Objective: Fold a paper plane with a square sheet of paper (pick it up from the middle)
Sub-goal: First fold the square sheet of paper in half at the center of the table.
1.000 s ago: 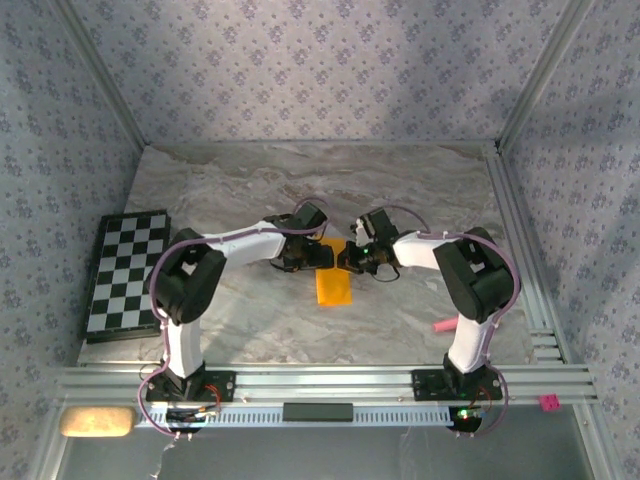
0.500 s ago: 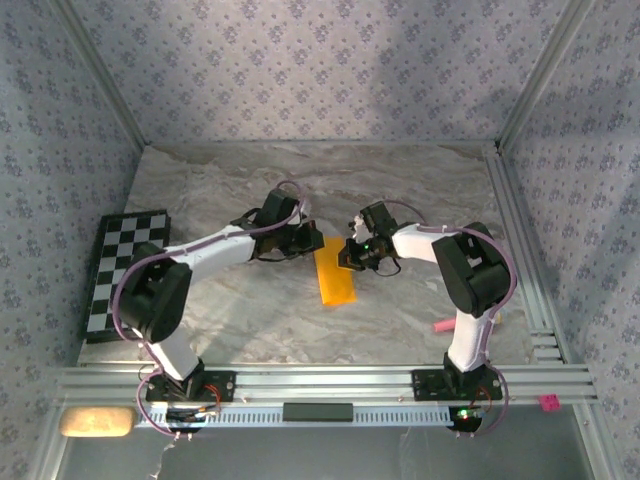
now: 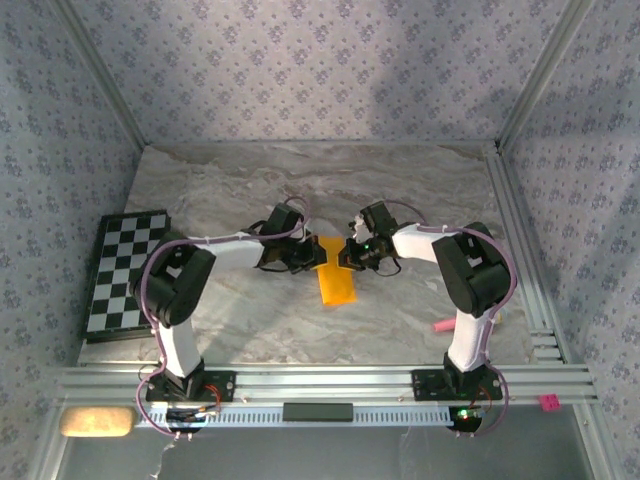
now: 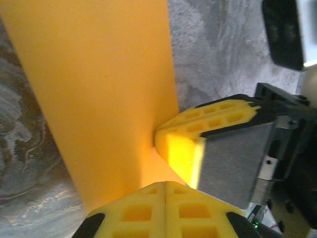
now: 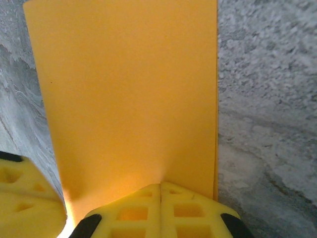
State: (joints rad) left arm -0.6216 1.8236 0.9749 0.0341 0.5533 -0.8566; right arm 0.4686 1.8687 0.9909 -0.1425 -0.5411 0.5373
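Left fingers [image 4: 166, 213], right fingers [image 5: 161, 210], closed, seemingly pinching orange paper [image 3: 336, 284]

The square sheet of paper [image 3: 336, 282] is plain, unmarked orange-yellow and shows as a smooth narrow rectangle. It lies near the middle of the marbled counter [image 3: 420, 190], its long sides running roughly away from the arm bases. Its far half meets the closed tips of the left gripper [image 4: 164, 208] and the right gripper [image 5: 160, 210].
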